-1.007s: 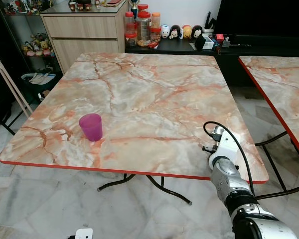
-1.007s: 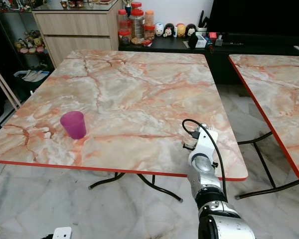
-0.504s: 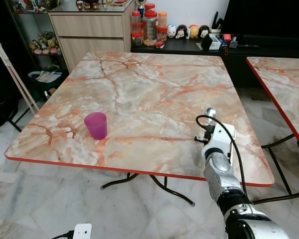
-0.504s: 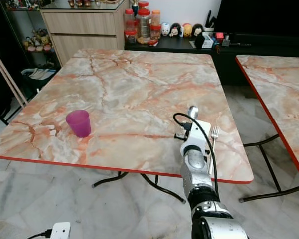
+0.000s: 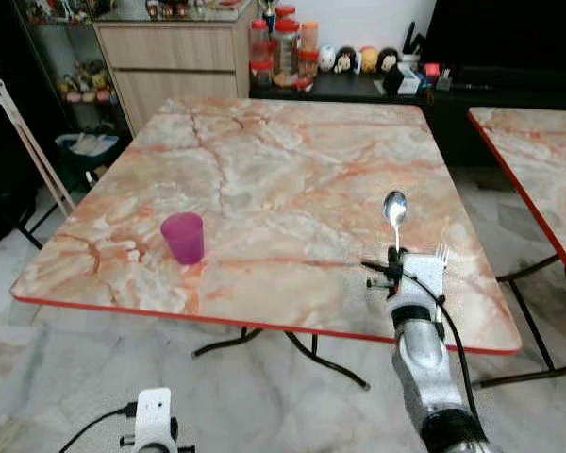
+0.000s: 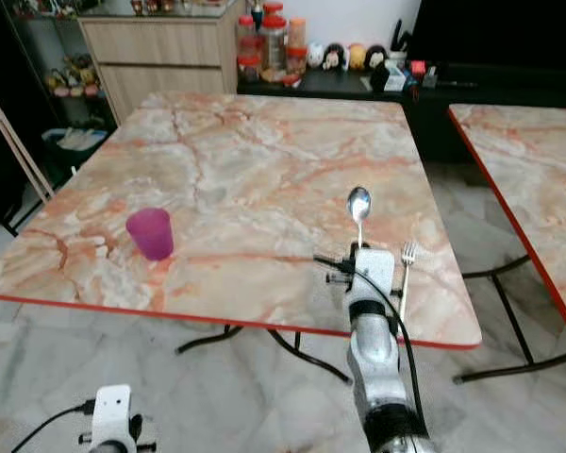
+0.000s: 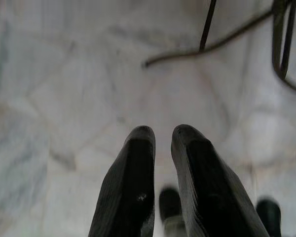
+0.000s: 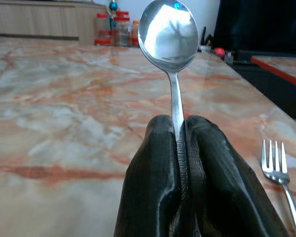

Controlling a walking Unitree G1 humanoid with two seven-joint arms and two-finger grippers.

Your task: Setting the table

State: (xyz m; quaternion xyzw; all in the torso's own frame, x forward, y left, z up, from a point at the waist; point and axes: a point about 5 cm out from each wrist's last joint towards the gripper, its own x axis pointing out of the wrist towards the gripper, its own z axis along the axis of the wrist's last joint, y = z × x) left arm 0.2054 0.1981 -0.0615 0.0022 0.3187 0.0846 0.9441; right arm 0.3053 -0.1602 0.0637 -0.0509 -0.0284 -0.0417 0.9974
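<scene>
— Two pieces of cutlery are in play. The spoon (image 8: 172, 54) stands clamped by its handle between the black fingers (image 8: 155, 182) of the right gripper (image 8: 180, 129), bowl pointing away from the wrist. In the left eye view its bowl sits right of centre, above the silver right arm that rises from the bottom edge.

— And the other piece?

— A fork (image 5: 440, 262) lies flat on the table (image 5: 283, 160), tines pointing toward the far side, just beside the right wrist on its right, near the table's red front edge in the lower right of the frame.

— Is the spoon touching the table?

— I cannot tell from these views; it is over the front right part of the marbled top.

— Anything else on the table?

— A purple cup (image 5: 183, 237), upright, left of centre near the front edge, well apart from the spoon and fork.

— What about the left gripper?

— The left gripper (image 7: 163, 133) hangs low over the pale marble floor (image 7: 64, 89), its two fingers nearly together with a narrow gap and nothing between them. Dark table legs (image 7: 207, 29) cross the top of its wrist view.

— And the surroundings?

— A second marbled table (image 5: 538, 160) at the right edge of the frame, and at the top a wooden cabinet (image 5: 170, 57) with red-lidded jars (image 5: 283, 52) beside it on a dark low shelf.
</scene>
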